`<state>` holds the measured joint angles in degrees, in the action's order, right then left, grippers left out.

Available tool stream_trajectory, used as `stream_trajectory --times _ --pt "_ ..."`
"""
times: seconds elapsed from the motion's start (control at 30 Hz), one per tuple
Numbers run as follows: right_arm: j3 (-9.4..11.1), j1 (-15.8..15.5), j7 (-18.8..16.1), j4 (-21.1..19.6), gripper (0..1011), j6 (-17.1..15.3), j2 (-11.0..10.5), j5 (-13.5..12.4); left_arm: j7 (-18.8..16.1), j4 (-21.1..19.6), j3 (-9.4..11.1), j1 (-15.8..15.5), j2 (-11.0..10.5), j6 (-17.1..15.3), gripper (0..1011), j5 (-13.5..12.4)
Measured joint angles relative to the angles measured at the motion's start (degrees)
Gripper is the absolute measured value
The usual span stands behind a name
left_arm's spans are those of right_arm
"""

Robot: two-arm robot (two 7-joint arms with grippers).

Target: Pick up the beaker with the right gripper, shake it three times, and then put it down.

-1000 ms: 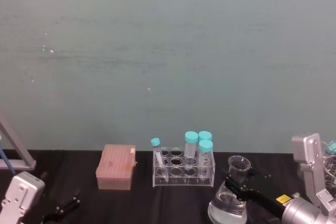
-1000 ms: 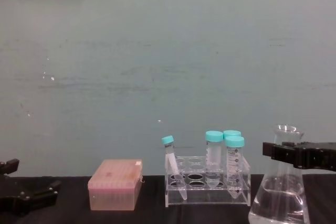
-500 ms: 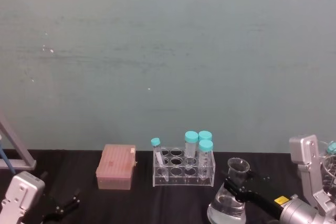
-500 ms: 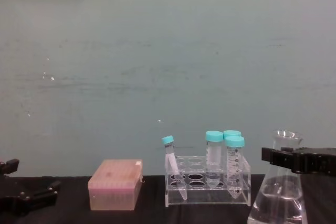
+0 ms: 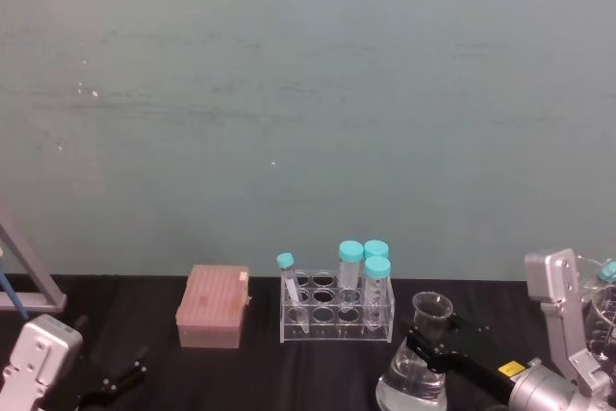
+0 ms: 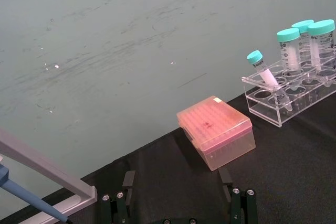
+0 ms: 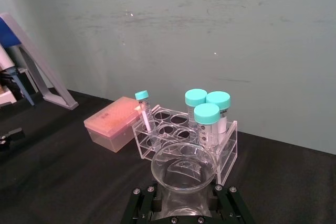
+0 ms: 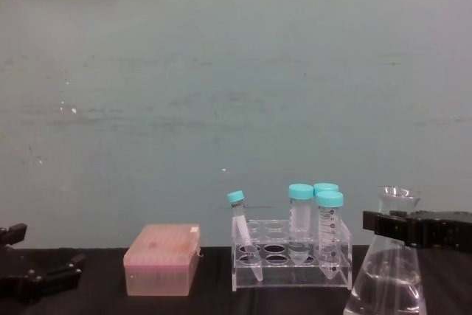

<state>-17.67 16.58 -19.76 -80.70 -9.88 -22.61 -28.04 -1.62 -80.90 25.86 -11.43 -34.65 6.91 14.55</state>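
The beaker (image 8: 389, 271) stands at the lower right of the chest view, just right of the tube rack (image 8: 291, 263), with clear liquid in its wide base. The right gripper (image 8: 391, 226) comes in from the right edge and is clamped on the beaker's neck just under the flared rim; in the right wrist view its jaws sit on either side of the neck (image 7: 182, 192), closed on the glass. The base runs off the frame's bottom edge, so whether it is off the table cannot be told. By my reading this is the putting-down step. The next move calls for lowering the beaker gently the rest of the way onto the table, then opening the gripper. The left gripper (image 8: 37, 279) lies parked at lower left, jaws apart.
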Motion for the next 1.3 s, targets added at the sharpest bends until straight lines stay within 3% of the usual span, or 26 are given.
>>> stream_trajectory --times 1.3 --pt "-0.54 0.85 -0.03 1.50 457 -0.18 0.71 0.41 0.00 0.00 0.00 0.00 0.00 0.00 1000 0.00"
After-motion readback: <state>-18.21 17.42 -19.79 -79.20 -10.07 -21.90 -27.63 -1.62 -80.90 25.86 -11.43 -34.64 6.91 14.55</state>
